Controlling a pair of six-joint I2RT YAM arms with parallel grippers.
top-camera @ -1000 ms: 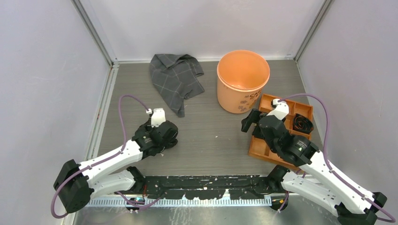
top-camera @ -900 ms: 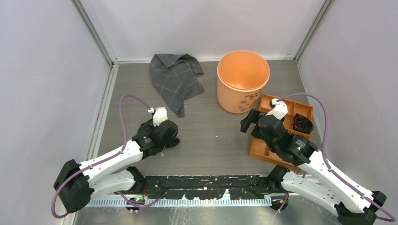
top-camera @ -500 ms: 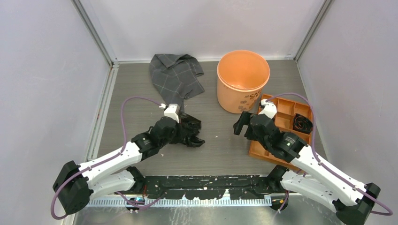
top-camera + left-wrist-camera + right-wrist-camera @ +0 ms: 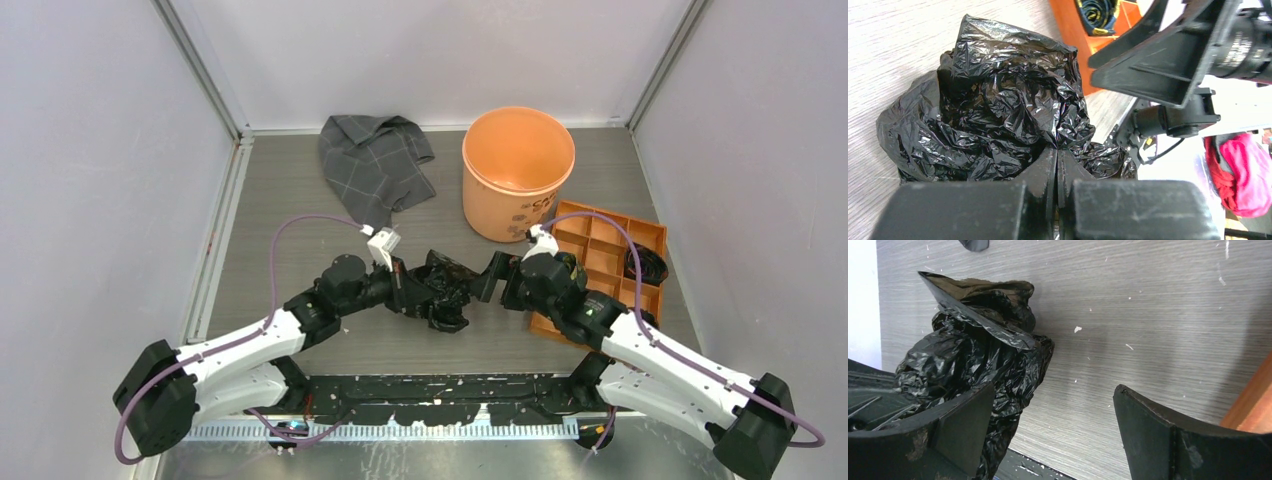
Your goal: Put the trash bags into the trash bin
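The trash bag (image 4: 447,283), crumpled glossy black film, hangs bunched in my left gripper (image 4: 412,291) over the table's middle. In the left wrist view my left gripper (image 4: 1057,152) has its jaws pressed together on a fold of the bag (image 4: 1008,100). My right gripper (image 4: 490,277) is open just right of the bag. In the right wrist view my right gripper (image 4: 1053,415) has its jaws wide apart, with the bag (image 4: 983,350) against the left finger (image 4: 960,427). The trash bin (image 4: 518,165), a round orange bucket, stands upright behind them.
A grey checked cloth (image 4: 375,165) lies at the back left. A flat orange tray (image 4: 603,250) with compartments and a dark cable bundle (image 4: 645,264) sits to the right, under my right arm. White walls close in the table on three sides.
My left gripper has carried the bag rightward from the left side to the table's middle. My right gripper has swung left off the tray to meet the bag, jaws open.
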